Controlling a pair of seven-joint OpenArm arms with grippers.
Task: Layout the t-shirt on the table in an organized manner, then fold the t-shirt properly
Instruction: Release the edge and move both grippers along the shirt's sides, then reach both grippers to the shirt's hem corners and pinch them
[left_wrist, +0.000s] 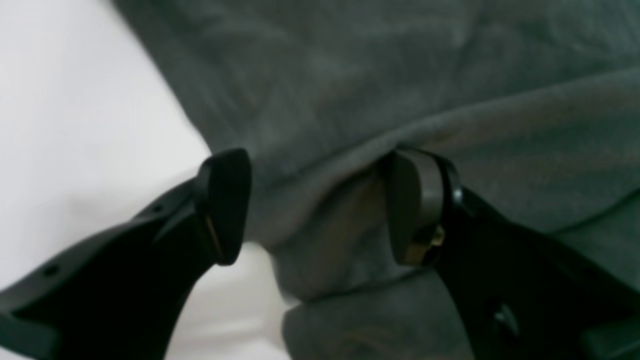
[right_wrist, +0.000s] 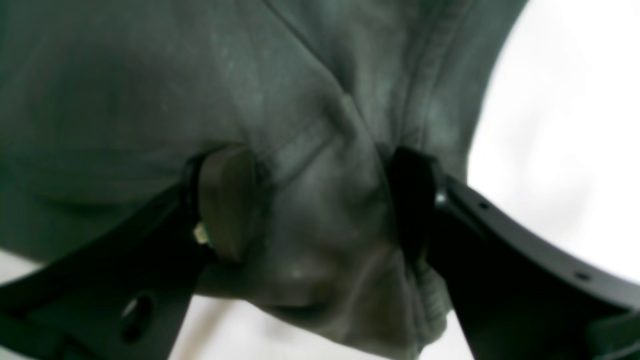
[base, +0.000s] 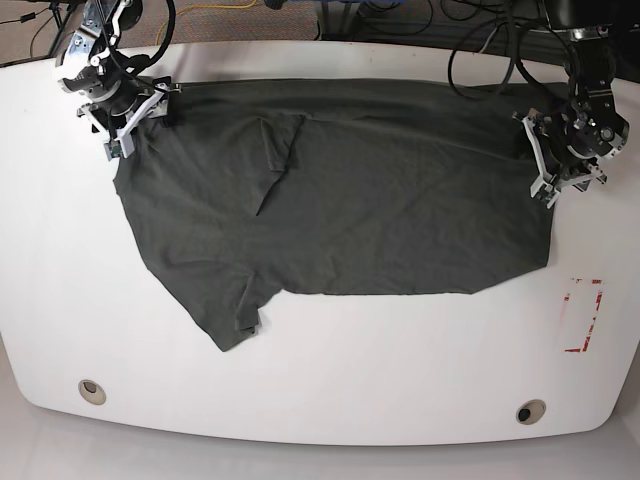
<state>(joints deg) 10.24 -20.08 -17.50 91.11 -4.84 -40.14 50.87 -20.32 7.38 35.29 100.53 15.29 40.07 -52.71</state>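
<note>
The dark charcoal-grey t-shirt (base: 350, 200) lies spread across the far half of the white table (base: 320, 380), its far edge straight between my two grippers. One sleeve (base: 235, 320) points toward the front left. My right gripper (base: 140, 115) is at the shirt's far left corner. In the right wrist view, my right gripper (right_wrist: 320, 205) is open over the cloth (right_wrist: 320, 225), holding nothing. My left gripper (base: 532, 160) is at the far right edge. In the left wrist view, my left gripper (left_wrist: 320, 205) is open over the shirt (left_wrist: 320, 210), holding nothing.
A red-and-white sticker (base: 583, 315) sits on the table at the right. Two round grommet holes lie near the front edge, one at the left (base: 92, 391) and one at the right (base: 530, 411). Cables hang behind the table's far edge.
</note>
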